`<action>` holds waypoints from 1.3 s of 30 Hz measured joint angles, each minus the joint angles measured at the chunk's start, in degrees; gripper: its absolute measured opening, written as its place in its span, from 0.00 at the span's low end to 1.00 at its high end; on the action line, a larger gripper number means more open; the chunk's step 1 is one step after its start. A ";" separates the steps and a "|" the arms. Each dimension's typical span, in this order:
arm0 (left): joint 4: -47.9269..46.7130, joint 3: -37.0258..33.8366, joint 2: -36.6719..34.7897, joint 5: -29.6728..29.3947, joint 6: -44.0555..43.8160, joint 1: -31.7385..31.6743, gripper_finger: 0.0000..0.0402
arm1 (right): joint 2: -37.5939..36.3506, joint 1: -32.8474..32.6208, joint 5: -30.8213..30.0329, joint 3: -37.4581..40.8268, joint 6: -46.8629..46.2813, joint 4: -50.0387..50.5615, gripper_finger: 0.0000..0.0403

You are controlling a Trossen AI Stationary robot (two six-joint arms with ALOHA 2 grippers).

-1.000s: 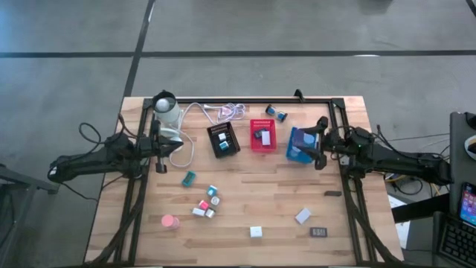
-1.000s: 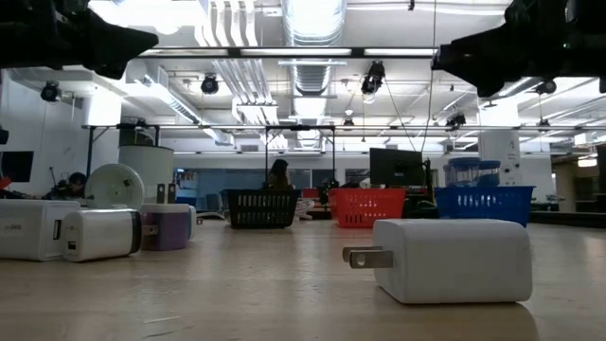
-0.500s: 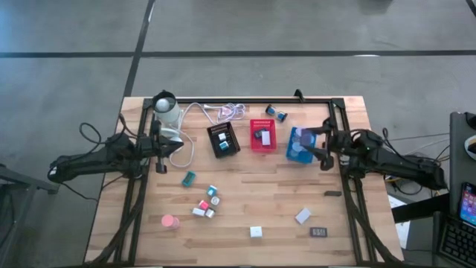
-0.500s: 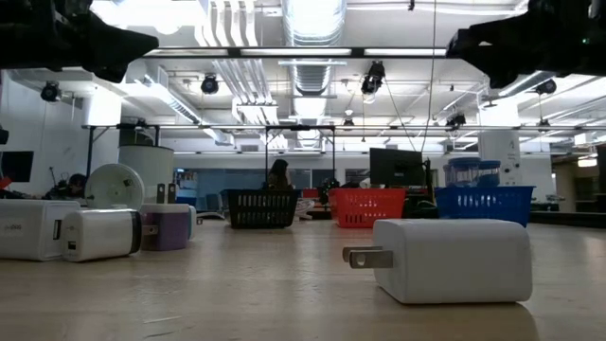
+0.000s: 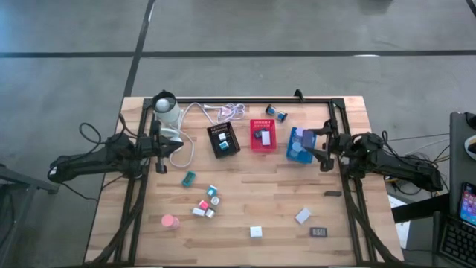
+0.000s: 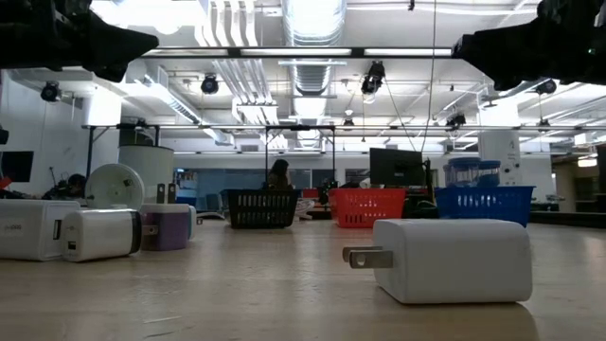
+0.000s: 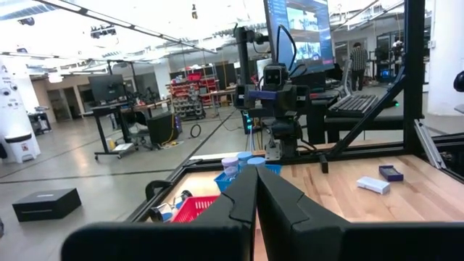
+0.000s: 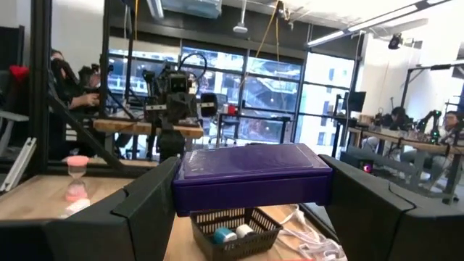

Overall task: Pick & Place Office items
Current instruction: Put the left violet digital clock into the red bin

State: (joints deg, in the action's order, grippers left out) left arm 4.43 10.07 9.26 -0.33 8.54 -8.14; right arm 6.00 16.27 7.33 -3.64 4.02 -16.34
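Observation:
My right gripper [image 5: 322, 149] hovers at the right edge of the blue mesh tray [image 5: 296, 154], shut on a purple rectangular block [image 8: 250, 177]. My left gripper [image 5: 158, 154] waits shut [image 7: 255, 196] near the table's left edge, holding nothing. Loose office items lie on the wood: a teal block [image 5: 188, 178], a cluster of small blocks [image 5: 207, 202], a pink sand timer, two white blocks [image 5: 256, 232] [image 5: 302, 216] and a dark rectangle [image 5: 318, 232]. In the low view a white plug block [image 6: 453, 260] lies closest. My right gripper pinches the purple block by its two short ends [image 8: 181, 190], one finger [image 8: 145, 210] on each end. The block lies level across the gap and is lifted clear of the table.
A black tray [image 5: 223, 139] and a red tray [image 5: 262, 135] stand left of the blue one, each with items inside. A white coiled cable [image 5: 223, 112] and a round white device [image 5: 165, 108] lie at the far left. A blue sand timer lies by the far rail.
My right gripper has moved a little toward the table's right and near edges, still over the blue tray's right side, still shut on the purple block. The sand timers in the tray now show more.

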 joint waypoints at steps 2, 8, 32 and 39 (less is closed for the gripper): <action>0.01 0.00 -0.01 0.00 0.00 0.00 0.03 | 0.00 0.00 0.01 0.52 -0.19 -1.97 0.71; 0.31 0.00 0.00 0.01 0.00 0.02 0.03 | 0.00 0.00 0.00 1.00 -0.26 -2.81 0.71; 1.08 -0.02 0.00 -1.72 -0.70 0.01 0.03 | 0.22 0.00 -1.53 1.00 -0.36 -2.25 0.72; 1.06 -0.02 -0.02 -1.73 -0.74 0.02 0.03 | 0.59 0.02 -1.53 1.00 -0.38 -2.08 0.73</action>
State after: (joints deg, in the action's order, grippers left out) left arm 5.49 10.04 9.24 -2.07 7.79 -8.12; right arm 6.59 16.29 5.81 -2.63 3.64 -18.41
